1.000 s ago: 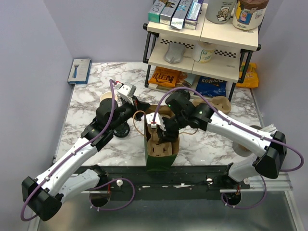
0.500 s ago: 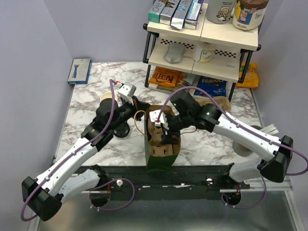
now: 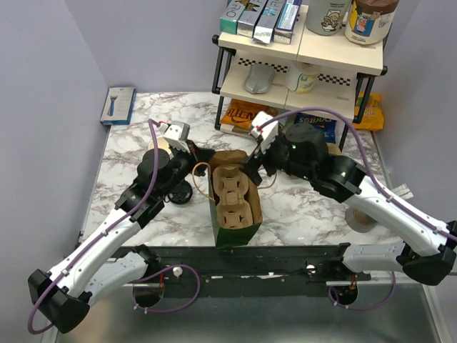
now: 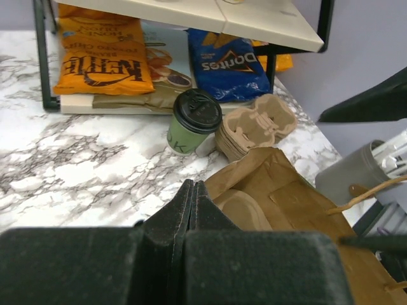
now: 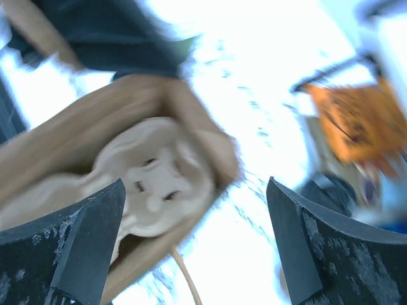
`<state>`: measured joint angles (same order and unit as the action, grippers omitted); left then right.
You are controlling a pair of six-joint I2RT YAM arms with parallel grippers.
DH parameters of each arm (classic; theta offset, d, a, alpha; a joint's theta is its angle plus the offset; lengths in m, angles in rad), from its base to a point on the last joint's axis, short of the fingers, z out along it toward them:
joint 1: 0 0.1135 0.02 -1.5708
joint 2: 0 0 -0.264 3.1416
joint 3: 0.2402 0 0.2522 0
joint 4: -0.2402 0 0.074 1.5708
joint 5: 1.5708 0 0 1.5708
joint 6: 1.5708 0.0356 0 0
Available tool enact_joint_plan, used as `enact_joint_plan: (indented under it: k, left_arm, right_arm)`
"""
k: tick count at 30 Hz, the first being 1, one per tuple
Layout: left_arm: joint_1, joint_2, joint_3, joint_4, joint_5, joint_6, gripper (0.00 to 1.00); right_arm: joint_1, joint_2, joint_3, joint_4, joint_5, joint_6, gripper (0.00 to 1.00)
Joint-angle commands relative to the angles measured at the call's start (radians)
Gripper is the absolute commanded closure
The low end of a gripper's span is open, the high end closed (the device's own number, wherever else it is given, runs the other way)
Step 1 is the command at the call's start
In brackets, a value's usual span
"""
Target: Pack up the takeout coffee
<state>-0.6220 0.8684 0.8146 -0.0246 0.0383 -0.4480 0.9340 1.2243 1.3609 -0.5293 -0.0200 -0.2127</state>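
Standing upright on the tabletop (image 4: pixel 76 171) beside stacked pulp carriers (image 4: pixel 254 124), the takeout coffee (image 4: pixel 191 130) looks light and crushable, so grip its wall gently below the lid (image 4: pixel 198 109). The left gripper (image 4: pixel 193 190) is pinched closed on the rim of the paper bag; the right gripper (image 5: pixel 194 190) gapes wide, empty, facing the paper bag (image 3: pixel 233 234).

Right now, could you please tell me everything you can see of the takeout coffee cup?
The takeout coffee cup is a small green paper cup with a dark printed mark on its wall, closed with a round black plastic lid. It stands upright on the marble table, in front of the blue chip bag and close against a stack of brown pulp carriers. Whether cup and stack touch is unclear. Nothing holds it.
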Motion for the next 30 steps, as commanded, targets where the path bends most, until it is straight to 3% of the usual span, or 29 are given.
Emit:
enact_joint_plan:
  k: [1,4,10,18,23,30]
  left_arm:
    - [-0.004,-0.026,-0.011,-0.017,-0.144,-0.054,1.00]
    - [-0.005,-0.020,0.004,-0.069,-0.245,-0.113,1.00]
    - [-0.007,-0.020,-0.028,-0.069,-0.365,-0.251,1.00]
    - [-0.010,-0.023,-0.031,-0.064,-0.451,-0.333,1.00]
    - [-0.019,0.039,0.063,-0.184,-0.555,-0.391,1.00]
    - [-0.050,0.047,0.054,-0.162,-0.592,-0.416,1.00]
  right_arm:
    - [-0.006,-0.063,0.050,0.054,0.390,0.258,0.00]
    - [-0.004,-0.069,0.073,-0.033,0.440,0.332,0.00]
    - [-0.006,0.000,0.175,-0.247,0.278,0.389,0.00]
    - [-0.006,0.006,0.153,-0.206,0.095,0.406,0.00]
    - [-0.006,-0.008,0.149,-0.162,-0.009,0.401,0.00]
    - [-0.006,0.130,0.159,-0.239,0.127,0.415,0.00]
